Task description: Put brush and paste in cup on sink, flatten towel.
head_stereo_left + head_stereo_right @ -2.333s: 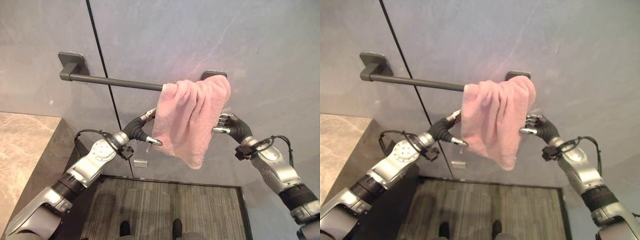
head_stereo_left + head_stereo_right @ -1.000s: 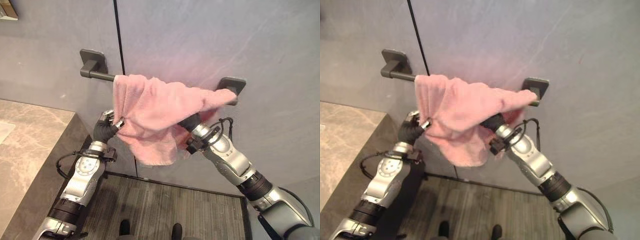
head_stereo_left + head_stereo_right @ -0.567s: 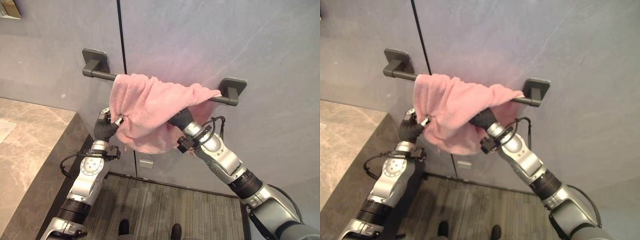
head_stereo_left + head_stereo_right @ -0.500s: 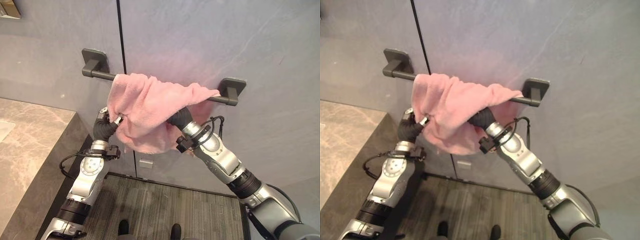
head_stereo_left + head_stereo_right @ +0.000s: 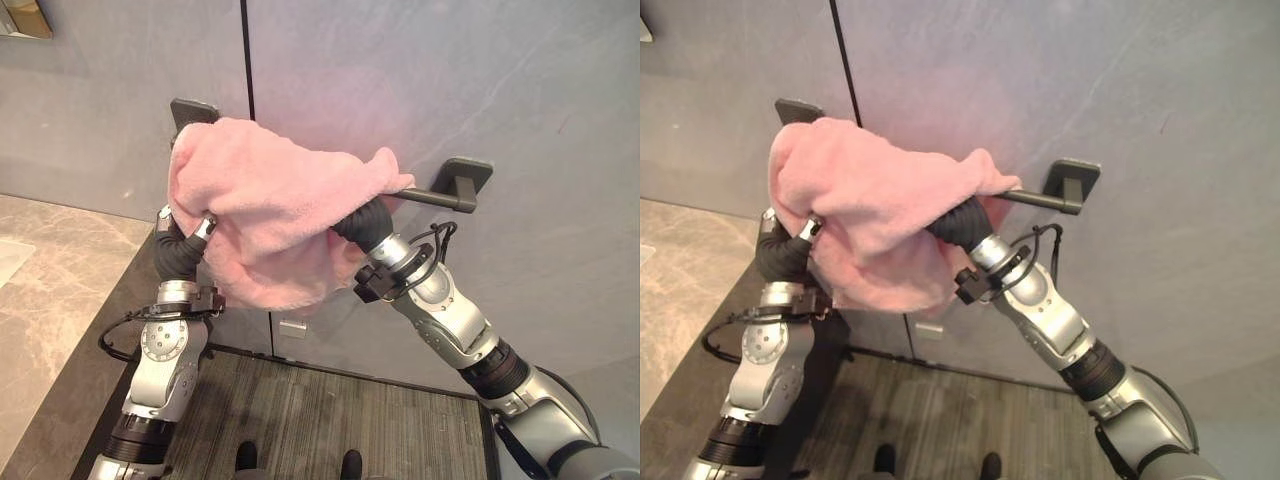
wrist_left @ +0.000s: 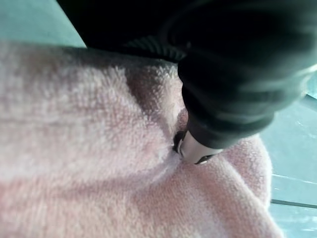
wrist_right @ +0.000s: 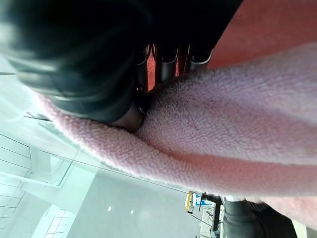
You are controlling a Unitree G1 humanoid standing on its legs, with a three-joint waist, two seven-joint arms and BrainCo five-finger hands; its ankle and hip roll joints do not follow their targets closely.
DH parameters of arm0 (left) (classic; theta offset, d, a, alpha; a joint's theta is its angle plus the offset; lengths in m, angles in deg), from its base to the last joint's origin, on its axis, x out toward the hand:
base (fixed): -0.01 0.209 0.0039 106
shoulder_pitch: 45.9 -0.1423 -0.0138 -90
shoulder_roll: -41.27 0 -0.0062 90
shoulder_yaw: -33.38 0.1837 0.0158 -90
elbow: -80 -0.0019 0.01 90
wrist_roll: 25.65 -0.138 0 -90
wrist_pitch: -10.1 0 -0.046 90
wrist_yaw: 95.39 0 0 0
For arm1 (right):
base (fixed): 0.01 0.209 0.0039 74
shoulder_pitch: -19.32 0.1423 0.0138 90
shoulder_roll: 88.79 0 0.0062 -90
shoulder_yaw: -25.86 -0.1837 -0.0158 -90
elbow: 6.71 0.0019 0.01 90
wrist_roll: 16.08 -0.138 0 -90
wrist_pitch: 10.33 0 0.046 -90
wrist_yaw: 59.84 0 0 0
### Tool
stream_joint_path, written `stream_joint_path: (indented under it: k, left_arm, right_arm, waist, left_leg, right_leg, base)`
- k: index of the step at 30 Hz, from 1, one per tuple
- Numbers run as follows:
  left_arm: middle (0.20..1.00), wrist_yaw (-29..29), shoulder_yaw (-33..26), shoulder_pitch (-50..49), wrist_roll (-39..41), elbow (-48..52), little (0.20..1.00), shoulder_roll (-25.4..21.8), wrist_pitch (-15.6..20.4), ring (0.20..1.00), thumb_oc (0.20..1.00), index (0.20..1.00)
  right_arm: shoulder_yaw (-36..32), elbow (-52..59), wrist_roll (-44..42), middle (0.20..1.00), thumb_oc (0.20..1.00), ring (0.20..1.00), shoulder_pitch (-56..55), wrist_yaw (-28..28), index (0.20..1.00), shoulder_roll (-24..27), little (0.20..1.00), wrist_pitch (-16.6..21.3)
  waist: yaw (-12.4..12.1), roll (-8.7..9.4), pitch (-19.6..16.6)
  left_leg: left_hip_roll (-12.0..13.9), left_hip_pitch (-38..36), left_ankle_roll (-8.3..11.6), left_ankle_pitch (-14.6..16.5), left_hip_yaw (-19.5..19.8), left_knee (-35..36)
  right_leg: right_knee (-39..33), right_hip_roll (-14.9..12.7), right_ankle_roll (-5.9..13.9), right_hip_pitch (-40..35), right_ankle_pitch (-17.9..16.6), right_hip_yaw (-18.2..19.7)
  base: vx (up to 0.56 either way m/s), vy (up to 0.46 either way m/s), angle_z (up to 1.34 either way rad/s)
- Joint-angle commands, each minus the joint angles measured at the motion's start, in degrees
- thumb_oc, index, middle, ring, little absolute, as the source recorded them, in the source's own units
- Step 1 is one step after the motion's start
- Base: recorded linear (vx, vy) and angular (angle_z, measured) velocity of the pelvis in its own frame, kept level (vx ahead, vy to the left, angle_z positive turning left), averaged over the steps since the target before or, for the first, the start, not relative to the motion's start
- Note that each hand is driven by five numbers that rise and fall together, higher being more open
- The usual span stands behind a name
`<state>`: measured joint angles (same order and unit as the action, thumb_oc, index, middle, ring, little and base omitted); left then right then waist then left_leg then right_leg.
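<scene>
Now towel lifted higher, covering bar's left end; both robot hands gripping it.

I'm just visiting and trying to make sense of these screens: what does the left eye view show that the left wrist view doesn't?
The left eye view alone shows the dark towel bar on the grey wall, the marble counter, and the right hand reaching under the cloth. The left wrist view alone shows, very close, a finger of the left hand pressed into the pile. Both show the pink towel bunched over the left hand, its fingers mostly buried.
</scene>
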<state>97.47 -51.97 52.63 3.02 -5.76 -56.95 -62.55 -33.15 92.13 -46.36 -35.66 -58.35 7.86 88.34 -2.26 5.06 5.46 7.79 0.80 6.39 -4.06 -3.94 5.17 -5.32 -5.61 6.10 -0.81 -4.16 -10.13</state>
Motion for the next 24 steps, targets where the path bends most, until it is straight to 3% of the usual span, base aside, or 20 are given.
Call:
stream_joint_path:
  k: [1,7,8,9,10,14,17,20,24]
  left_arm:
    - [0.200,0.5,-0.3,2.1,-3.9,-3.7,0.200,-2.4,1.5,0.200,0.200,0.200]
    - [0.200,1.8,1.0,0.1,-9.0,-12.0,0.200,-2.0,0.0,0.200,0.200,0.200]
    - [0.200,1.8,1.3,0.2,-9.3,-13.2,0.200,-2.0,-0.1,0.200,0.200,0.200]
    - [0.401,2.4,1.5,0.0,-10.6,-14.1,0.401,-2.0,-0.6,0.401,0.401,0.401]
    - [1.000,2.8,1.4,-0.1,-11.4,-14.5,1.000,-2.3,-0.8,1.000,1.000,1.000]
    - [1.000,4.7,1.3,-0.1,-18.4,-14.7,1.000,-4.0,-2.2,1.000,1.000,1.000]
    - [1.000,5.6,-0.7,-2.1,-25.1,-13.1,1.000,-6.0,-2.9,1.000,1.000,1.000]
    - [1.000,6.4,-6.8,-6.8,-36.8,-8.5,1.000,-10.2,-3.3,1.000,1.000,1.000]
    - [1.000,7.4,-10.7,-9.7,-42.2,-5.8,1.000,-11.8,-2.9,1.000,1.000,1.000]
  right_arm:
    - [-3.0,1.5,1.6,0.200,0.200,0.200,2.1,-0.3,0.200,-1.1,0.200,2.6]
    - [-1.4,-6.1,2.9,0.200,0.200,0.200,-2.5,-0.6,0.200,-4.0,0.200,1.6]
    - [-0.9,-7.0,2.8,0.347,0.347,0.347,-2.8,-0.5,0.347,-4.4,0.347,1.5]
    - [-1.1,-8.0,3.4,1.000,1.000,1.000,-3.4,-1.5,1.000,-4.8,1.000,1.4]
    - [-1.3,-8.2,4.5,1.000,1.000,1.000,-3.6,-1.7,1.000,-4.7,1.000,1.4]
    - [-2.8,-7.4,7.5,1.000,1.000,1.000,-5.4,-2.4,1.000,-3.4,1.000,1.5]
    - [-6.9,-4.8,11.6,1.000,1.000,1.000,-8.9,-2.8,1.000,0.3,1.000,1.9]
    - [-16.5,2.1,19.5,1.000,1.000,1.000,-15.9,-2.8,1.000,7.1,1.000,4.2]
    - [-21.8,5.6,23.0,1.000,1.000,1.000,-20.5,-3.2,1.000,9.5,1.000,5.3]
  waist:
    - [-0.6,0.87,-1.2]
    - [-0.7,0.20,-1.4]
    - [-0.7,0.11,-1.5]
    - [-0.7,-0.01,-1.5]
    - [-0.7,-0.09,-1.6]
    - [-0.3,-0.37,-1.9]
    - [0.1,-0.52,-2.1]
    - [1.0,-0.82,-2.6]
    - [1.3,-0.97,-2.9]
  left_leg:
    - [-1.9,-4.0,-2.02,3.3,-2.8,-0.2]
    - [-2.1,-4.4,-2.22,3.3,-2.7,-0.2]
    - [-2.1,-4.5,-2.24,3.3,-2.7,-0.2]
    - [-2.2,-4.5,-2.26,3.4,-2.6,-0.2]
    - [-2.2,-4.5,-2.28,3.4,-2.7,-0.2]
    - [-2.2,-4.6,-2.30,3.4,-2.8,-0.2]
    - [-2.2,-4.7,-2.33,3.5,-2.8,-0.2]
    - [-2.2,-4.9,-2.32,3.7,-2.9,-0.2]
    - [-2.2,-5.0,-2.25,3.9,-2.9,-0.2]
  right_leg:
    - [0.3,-4.1,3.72,-2.8,0.7,0.2]
    - [0.3,-4.2,3.77,-3.4,0.7,0.0]
    - [0.3,-4.3,3.77,-3.5,0.8,0.0]
    - [0.3,-4.3,3.79,-3.5,0.8,-0.1]
    - [0.3,-4.4,3.81,-3.5,0.8,0.0]
    - [0.3,-4.5,3.92,-3.5,0.6,0.0]
    - [0.3,-4.7,4.08,-3.6,0.6,0.0]
    - [0.3,-4.8,4.37,-3.7,0.7,0.1]
    - [0.3,-4.8,4.48,-3.7,0.7,0.1]
  base:
    - [0.00,0.000,0.00]
    - [0.00,0.000,0.00]
    - [0.00,0.000,0.00]
    - [0.00,0.000,0.00]
    - [0.00,0.000,0.00]
    - [-0.02,0.016,-0.03]
    - [0.00,0.000,0.00]
    - [0.00,0.006,0.01]
    - [0.00,0.000,0.00]
